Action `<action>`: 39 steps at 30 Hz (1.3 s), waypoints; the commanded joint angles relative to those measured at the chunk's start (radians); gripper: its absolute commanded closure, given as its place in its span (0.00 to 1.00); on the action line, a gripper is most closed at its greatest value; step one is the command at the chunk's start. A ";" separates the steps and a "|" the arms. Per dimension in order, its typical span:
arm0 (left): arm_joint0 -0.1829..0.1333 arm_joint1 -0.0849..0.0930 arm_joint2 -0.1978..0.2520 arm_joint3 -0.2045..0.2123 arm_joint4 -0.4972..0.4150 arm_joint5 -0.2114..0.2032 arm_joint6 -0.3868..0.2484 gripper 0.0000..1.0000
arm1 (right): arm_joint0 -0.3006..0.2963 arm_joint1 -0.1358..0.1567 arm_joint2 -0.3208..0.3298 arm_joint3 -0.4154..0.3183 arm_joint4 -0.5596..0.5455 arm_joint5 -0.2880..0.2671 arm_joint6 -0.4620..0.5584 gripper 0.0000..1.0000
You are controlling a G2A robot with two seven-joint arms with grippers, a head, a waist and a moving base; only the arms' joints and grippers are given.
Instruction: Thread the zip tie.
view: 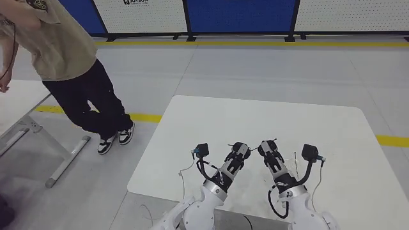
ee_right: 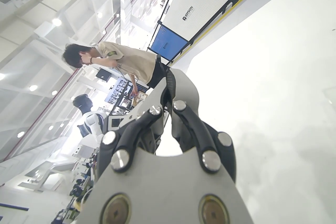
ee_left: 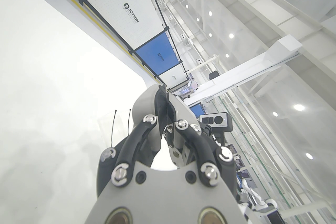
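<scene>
My left gripper (ee_left: 164,97) is shut, and a thin black zip tie (ee_left: 167,114) runs along the seam between its pads. In the top view it (view: 239,148) hovers well above the near part of the white table (view: 268,121). My right gripper (ee_right: 168,83) is shut with its pads pressed together, and a thin black zip tie sticks out from between them. It (view: 266,147) sits just to the right of the left one, their tips close but apart. Two more black zip ties (ee_left: 114,128) stand upright on the table beyond the left gripper.
The two upright ties stand in a faint clear holder (ee_left: 105,122). The table's far half is bare white surface. A person (view: 57,45) stands on the floor off the table's left side, touching nothing on it.
</scene>
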 commanded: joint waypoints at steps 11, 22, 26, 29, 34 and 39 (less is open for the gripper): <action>-0.008 -0.009 0.005 0.004 -0.094 -0.044 0.003 1.00 | -0.005 -0.005 0.012 0.007 0.062 -0.046 -0.041 1.00; -0.036 -0.034 0.020 0.043 -0.239 -0.122 0.075 1.00 | -0.015 -0.012 0.026 0.004 0.145 -0.109 -0.067 1.00; -0.044 -0.041 0.037 0.057 -0.250 -0.119 0.069 1.00 | -0.004 -0.014 0.018 0.008 0.123 -0.101 -0.062 1.00; -0.047 -0.044 0.042 0.060 -0.273 -0.131 0.056 1.00 | 0.006 -0.016 0.009 0.013 0.104 -0.091 -0.064 1.00; -0.041 -0.046 0.024 0.059 -0.283 -0.144 0.066 1.00 | 0.015 -0.017 0.010 0.018 0.091 -0.074 -0.063 1.00; -0.041 -0.046 0.024 0.059 -0.283 -0.144 0.066 1.00 | 0.015 -0.017 0.010 0.018 0.091 -0.074 -0.063 1.00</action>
